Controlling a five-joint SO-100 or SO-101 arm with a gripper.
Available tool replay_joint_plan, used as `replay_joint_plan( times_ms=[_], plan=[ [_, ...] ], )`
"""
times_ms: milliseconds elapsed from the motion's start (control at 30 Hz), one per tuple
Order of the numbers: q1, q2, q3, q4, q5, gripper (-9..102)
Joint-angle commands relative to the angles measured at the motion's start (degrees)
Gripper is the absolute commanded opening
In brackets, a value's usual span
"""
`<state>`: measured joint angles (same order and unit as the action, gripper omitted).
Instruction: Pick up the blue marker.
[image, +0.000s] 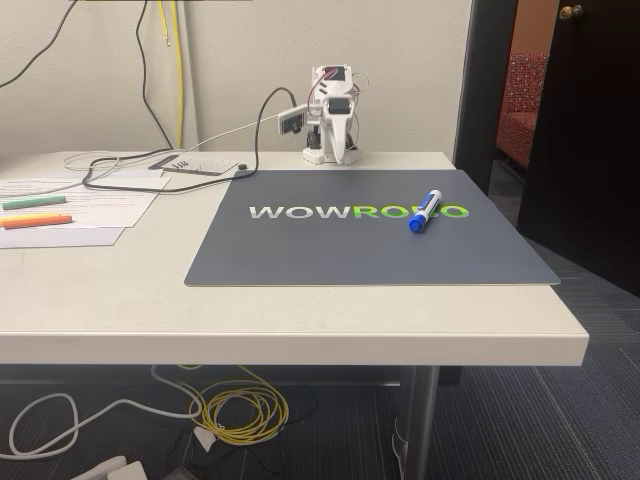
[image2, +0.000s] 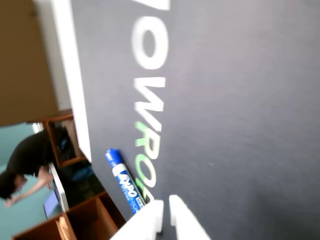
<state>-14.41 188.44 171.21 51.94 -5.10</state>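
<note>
- Marker first: I see the blue marker lying flat on the dark grey mat, across the green letters at the right end of the printed word in the fixed view, blue cap toward the camera.
- In the wrist view the blue marker lies near the bottom edge, its blue end pointing up-left, its lower part hidden behind a white finger of the claw.
- My arm sits folded at the far edge of the tabletop, just beyond the mat and well apart from the marker.
- The claw enters the wrist view from the bottom; its two white tips stand a narrow gap apart with nothing between them, so I read it as slightly spread and holding nothing. From the fixed view I cannot tell its state.
- At the left of the fixed view, a green highlighter and an orange highlighter lie on papers, well away from the mat.
- Black cables trail over the tabletop behind the papers; yellow and white cables coil on the floor underneath.
- In the wrist view a person in dark clothing shows blurred at the left, beyond the tabletop's edge.
</note>
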Motion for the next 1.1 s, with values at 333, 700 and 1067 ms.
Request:
replay_joint_plan(
  times_ms=[333,700,1067],
  plan=[
    [-3.5,-33.0,-21.9,-17.1,-21.0,0],
    [-3.4,-58.4,-47.1,-9.1,-38.0,0],
    [-7.6,-77.5,-64.4,1.1,-41.6,0]
  ],
)
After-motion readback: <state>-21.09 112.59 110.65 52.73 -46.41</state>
